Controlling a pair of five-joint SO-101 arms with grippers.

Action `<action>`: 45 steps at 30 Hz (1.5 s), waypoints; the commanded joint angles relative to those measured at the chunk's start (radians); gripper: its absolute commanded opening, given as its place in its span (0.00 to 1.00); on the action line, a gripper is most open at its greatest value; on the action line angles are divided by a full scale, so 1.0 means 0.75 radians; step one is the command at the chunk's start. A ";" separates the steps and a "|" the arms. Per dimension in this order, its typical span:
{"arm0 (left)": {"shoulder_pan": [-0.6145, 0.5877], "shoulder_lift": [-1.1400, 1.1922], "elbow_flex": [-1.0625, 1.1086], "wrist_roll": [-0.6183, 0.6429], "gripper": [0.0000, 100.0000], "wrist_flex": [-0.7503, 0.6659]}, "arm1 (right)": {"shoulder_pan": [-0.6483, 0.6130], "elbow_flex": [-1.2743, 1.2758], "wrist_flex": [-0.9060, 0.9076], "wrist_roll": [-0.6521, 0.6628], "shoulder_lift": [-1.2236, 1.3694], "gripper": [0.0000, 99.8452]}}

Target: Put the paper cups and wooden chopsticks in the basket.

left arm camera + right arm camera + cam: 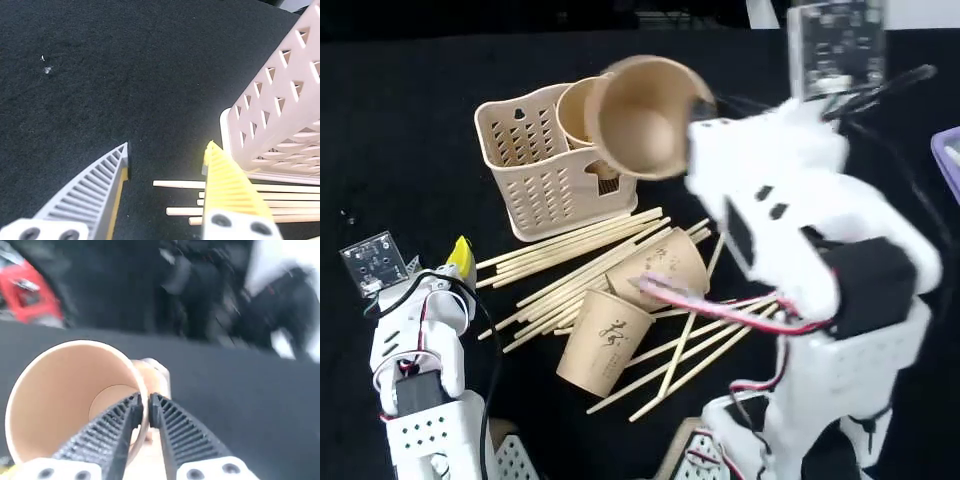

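Observation:
My right gripper (142, 401) is shut on the rim of a paper cup (65, 395), one finger inside and one outside. That cup (645, 115) hangs tilted, mouth toward the camera, just above the beige perforated basket (535, 165). A second cup (578, 108) stands inside the basket. Two printed cups (605, 340) (665, 265) lie on their sides among scattered wooden chopsticks (570, 255). At the lower left my left gripper (167, 150) is open above the black cloth, with chopstick ends (185, 185) and the basket wall (280, 110) just beyond its yellow finger (225, 190).
The black cloth (400, 130) covers the whole table. A purple object (950, 155) sits at the right edge. The right arm's white body (820, 260) and its red cables hang over the chopsticks on the right.

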 commanded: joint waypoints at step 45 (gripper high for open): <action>-0.003 -0.016 0.032 -0.014 0.24 0.004 | 0.055 0.079 0.370 -0.010 0.044 0.29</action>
